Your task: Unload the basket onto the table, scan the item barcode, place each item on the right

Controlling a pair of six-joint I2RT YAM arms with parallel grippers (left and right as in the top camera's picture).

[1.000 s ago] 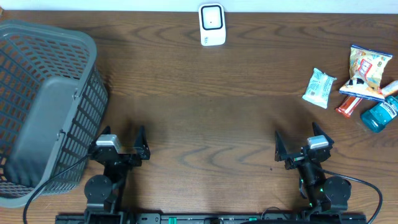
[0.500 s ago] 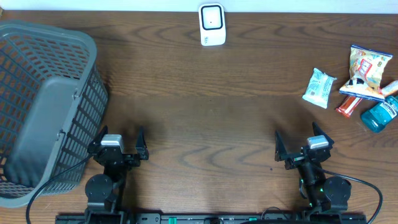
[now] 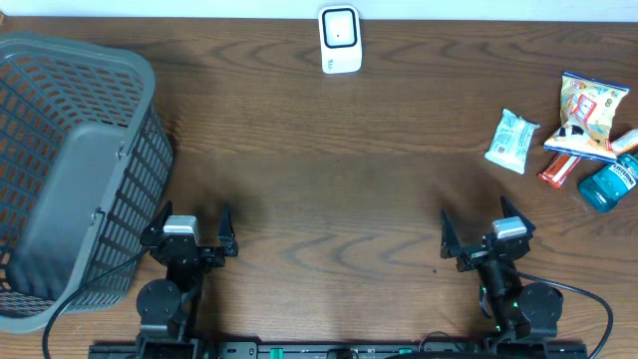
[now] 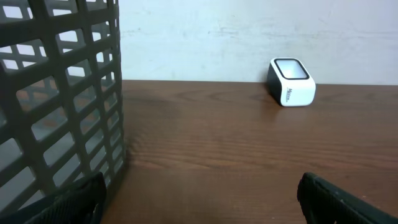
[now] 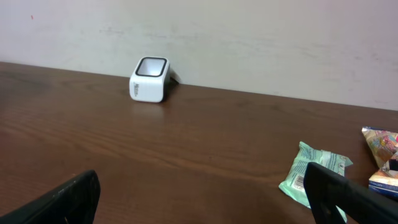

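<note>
Two claws sit at the near edge of the worktop point(image 3: 329, 179), one on each arm. The left claw point(image 3: 191, 225) and the right claw point(image 3: 478, 229) both stand spread wide, holding nothing and touching nothing.

One grey slatted basket point(image 3: 140, 170) stands just beside the left claw, on its outer side, and reaches toward the far edge.

Four items can be told apart in one cluster, beyond the right claw and off to its right, well apart from it. The green-and-white packet point(image 3: 511, 141) lies nearest that claw. Past it come one red stick pack point(image 3: 556, 172), one blue bottle point(image 3: 608, 185) and one yellow snack bag point(image 3: 588, 112), which overlaps the red pack. A barcode shows on the green-and-white packet.

One white scanner point(image 3: 339, 40) stands at the far edge, about midway between the two arms and well apart from both claws.
</note>
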